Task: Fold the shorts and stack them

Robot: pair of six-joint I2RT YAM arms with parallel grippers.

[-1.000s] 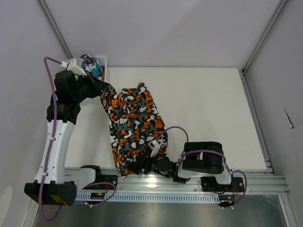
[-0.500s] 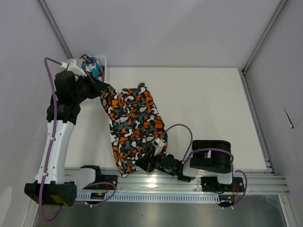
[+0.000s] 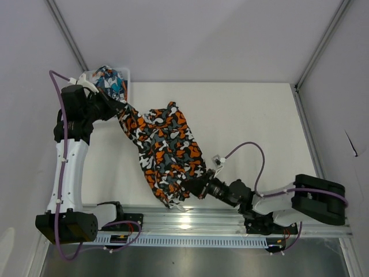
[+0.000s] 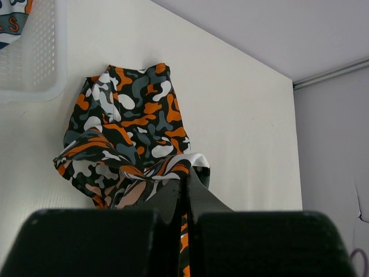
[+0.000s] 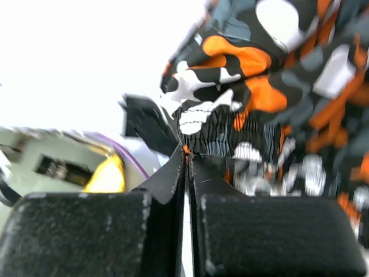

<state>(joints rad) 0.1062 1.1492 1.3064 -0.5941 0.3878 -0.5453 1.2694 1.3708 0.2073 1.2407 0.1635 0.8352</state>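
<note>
The right gripper (image 3: 198, 186), low and just right of centre in the overhead view, is clamped tight on the lower end of the camouflage shorts (image 3: 164, 147). Its wrist view shows the black fingertips (image 5: 170, 173) pressed together on a ribbed, gathered band that looks like the elastic waist. The left gripper (image 3: 120, 107), in the upper left, is likewise pinched shut on the upper corner of the same garment, with a fold of cloth trapped between its pads in its own wrist view. Between the two grips the shorts stretch in a slack, rumpled diagonal over the matte white table (image 3: 253, 127), not laid flat. The fabric looks thin, light and limp, probably a smooth synthetic that could slide out of a shallow pinch. The thicker waistband and seamed corners seem the surest holds. The teal-print shorts (image 3: 109, 79) lie bunched in the white mesh basket (image 3: 128, 74) at the far upper left.
</note>
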